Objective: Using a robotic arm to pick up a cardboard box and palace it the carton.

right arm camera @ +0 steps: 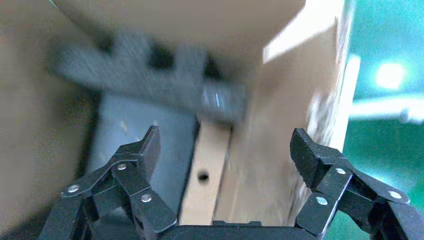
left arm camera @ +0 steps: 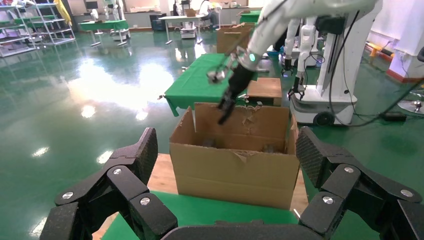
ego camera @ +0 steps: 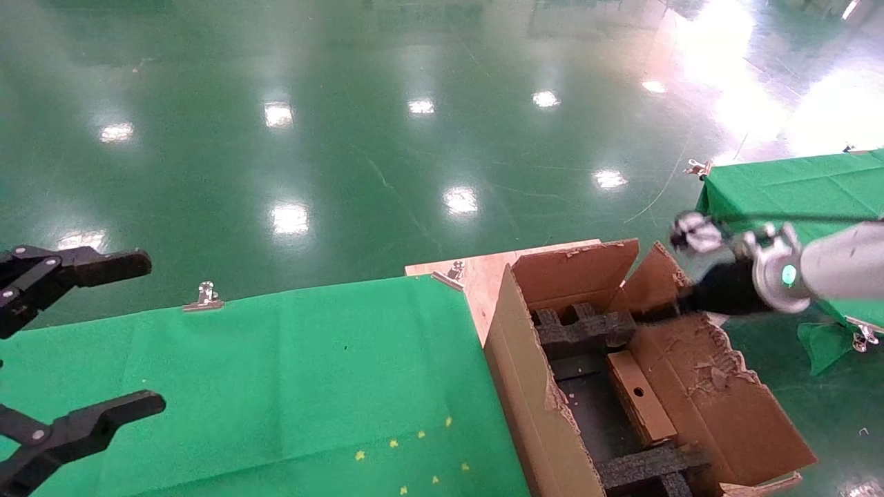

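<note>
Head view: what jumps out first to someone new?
The big torn-flapped carton at the table's right end, black foam inserts inside, the small cardboard box standing on edge against its right wall. Above its far right corner hangs the white right arm, right gripper open and empty. The left gripper is open over the green cloth.

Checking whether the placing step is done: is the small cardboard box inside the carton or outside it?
Inside. The cardboard box stands on edge within the carton, between black foam inserts; the open right gripper holds nothing.
</note>
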Controlling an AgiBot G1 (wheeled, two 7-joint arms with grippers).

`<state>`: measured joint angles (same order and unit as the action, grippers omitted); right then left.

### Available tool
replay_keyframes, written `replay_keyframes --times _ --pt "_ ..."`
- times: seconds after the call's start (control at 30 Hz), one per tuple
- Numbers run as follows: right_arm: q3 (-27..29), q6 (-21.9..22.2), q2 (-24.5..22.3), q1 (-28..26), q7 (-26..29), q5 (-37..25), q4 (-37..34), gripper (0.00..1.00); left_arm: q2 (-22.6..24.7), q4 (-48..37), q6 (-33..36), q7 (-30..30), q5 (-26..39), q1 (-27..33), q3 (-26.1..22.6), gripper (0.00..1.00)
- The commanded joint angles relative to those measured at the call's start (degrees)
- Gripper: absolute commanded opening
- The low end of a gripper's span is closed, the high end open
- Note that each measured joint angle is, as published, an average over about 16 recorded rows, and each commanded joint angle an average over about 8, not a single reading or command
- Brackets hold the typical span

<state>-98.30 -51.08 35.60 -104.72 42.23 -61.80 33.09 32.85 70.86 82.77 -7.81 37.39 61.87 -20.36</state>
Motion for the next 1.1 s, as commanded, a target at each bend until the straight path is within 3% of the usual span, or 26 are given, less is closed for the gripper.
replay_keyframes --times 0.03,0.27,0.53,0.67,0.9,1.1 --pt "0.33 -0.08 -1.3 -2.82 -0.01 -0.55 3.06 1.0 0.0 0.0 0.0 0.0 0.0 0.0 0.0 1.0" --pt "4.85 -7.52 -7.67 -8.76 -1.77 7.21 18.65 1.0 0.0 0.0 0.0 0.0 0.0 0.0 0.0 1.0" --pt "8.99 -17.55 -10.14 -9.11 -4.26 19.16 24.43 1.0 -0.01 0.0 -0.02 0.0 -0.01 -0.01 0.0 1.0" --pt "9.51 -19.19 -10.35 -8.94 -4.59 20.78 24.95 1.0 -0.01 -0.01 -0.03 0.01 -0.01 -0.02 0.0 1.0" --pt "10.03 -17.92 -9.87 -8.12 -4.52 19.57 24.25 1.0 -0.01 0.0 -0.03 0.0 -0.02 -0.01 0.0 1.0" --pt "15.5 -19.24 -9.19 -4.29 -6.59 19.62 25.56 1.0 -0.02 -0.01 -0.03 0.01 -0.02 -0.02 0.0 1.0"
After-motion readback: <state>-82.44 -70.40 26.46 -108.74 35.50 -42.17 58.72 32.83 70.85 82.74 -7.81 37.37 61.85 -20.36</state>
